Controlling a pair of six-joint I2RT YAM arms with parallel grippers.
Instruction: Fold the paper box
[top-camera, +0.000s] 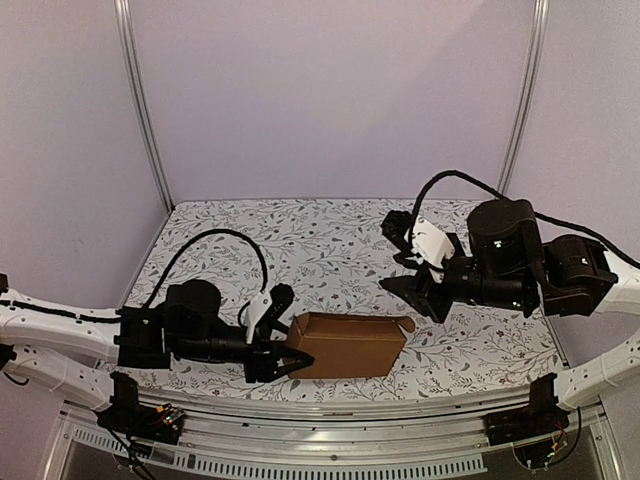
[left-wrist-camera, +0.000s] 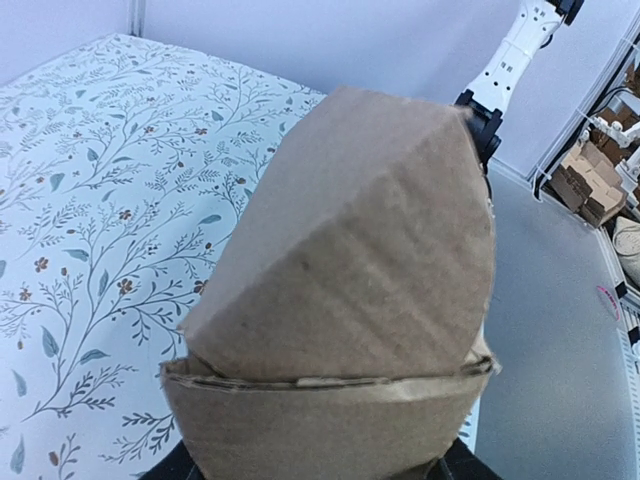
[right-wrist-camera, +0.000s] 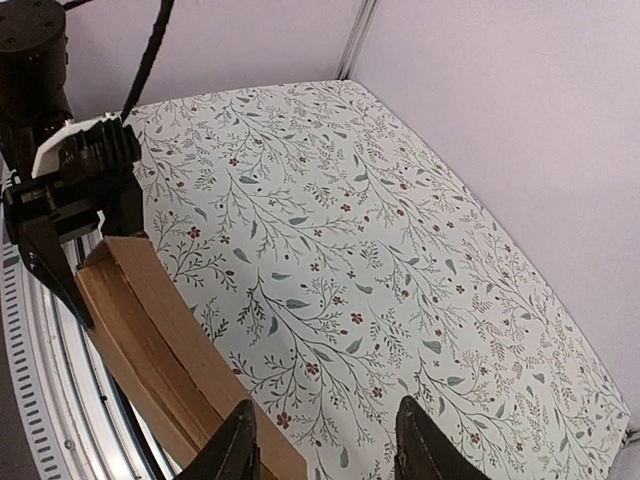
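Soft, even overhead light, bright without glare, casts only faint shadows on the counter (top-camera: 330, 230). The left wrist view is slightly blurred where the paper box (left-wrist-camera: 350, 300) looms close to the lens; the other two views are sharp, mildly bent at the edges.

One box (top-camera: 345, 345), its end between the fingers of the left gripper (top-camera: 286, 358). Two grippers in all; the right gripper (top-camera: 398, 258) hangs apart from the box, nothing between its two fingers. One flowered table (top-camera: 300, 240) lies beneath both.
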